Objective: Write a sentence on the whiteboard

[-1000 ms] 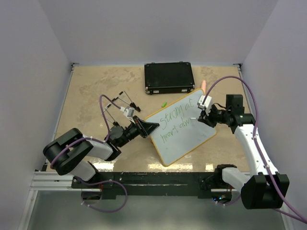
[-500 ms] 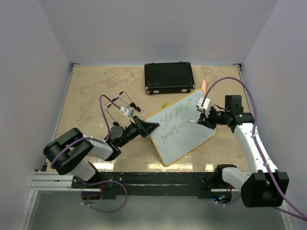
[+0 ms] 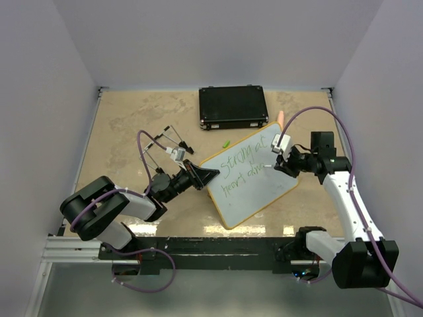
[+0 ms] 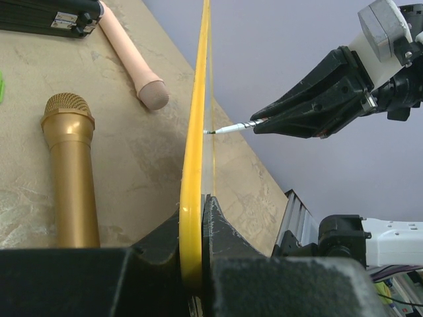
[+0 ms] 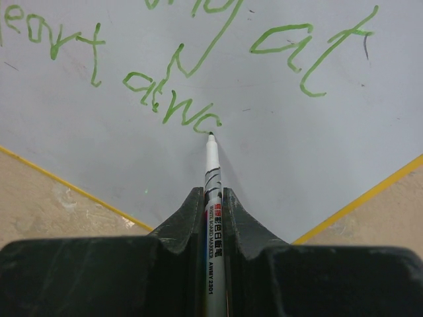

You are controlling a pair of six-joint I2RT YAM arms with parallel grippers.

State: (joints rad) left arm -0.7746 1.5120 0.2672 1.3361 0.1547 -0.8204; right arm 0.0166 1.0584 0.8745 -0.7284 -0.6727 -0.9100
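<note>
Green sentence (image 5: 175, 109) is showing in two lines on the whiteboard (image 3: 254, 195), mid tabletop (image 3: 125, 125) | left gripper (image 3: 205, 175) is clamping its yellow rim | right gripper (image 3: 281, 165) is pinching a marker (image 5: 211, 165) — tip touching the board straight ahead, at line two's end.

Pose noted: left arm (image 3: 125, 205) folded low, forearm stretched rightward, left gripper (image 3: 201, 175) clamped on whiteboard (image 3: 254, 191) rim; right arm (image 3: 344, 191) raised, elbow bent, wrist turned leftward, right gripper (image 3: 281, 164) closed on marker (image 5: 211, 158).
</note>
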